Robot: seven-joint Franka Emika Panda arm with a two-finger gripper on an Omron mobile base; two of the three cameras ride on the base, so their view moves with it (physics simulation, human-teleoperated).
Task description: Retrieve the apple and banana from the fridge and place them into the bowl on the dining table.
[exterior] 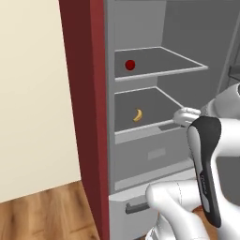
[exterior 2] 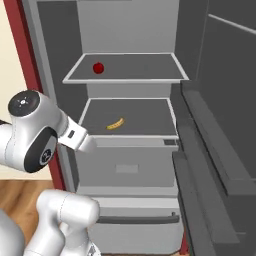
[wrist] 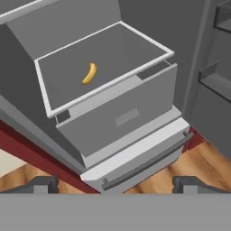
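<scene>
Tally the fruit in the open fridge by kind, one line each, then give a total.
Apple: 1, on the upper shelf of the fridge
Banana: 1, on the shelf below
Total: 2

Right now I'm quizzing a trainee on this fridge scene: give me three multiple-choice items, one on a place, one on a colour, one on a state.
1. Where does the banana lie?
A. lower shelf
B. upper shelf
C. floor

2. What colour is the apple?
A. green
B. yellow
C. dark red

3. How is the fridge?
A. shut
B. door open
C. tipped over

Key: 1 A, it lies one shelf below the apple; 2 C, a dark red ball on the upper shelf; 3 B, both shelves are exposed.
</scene>
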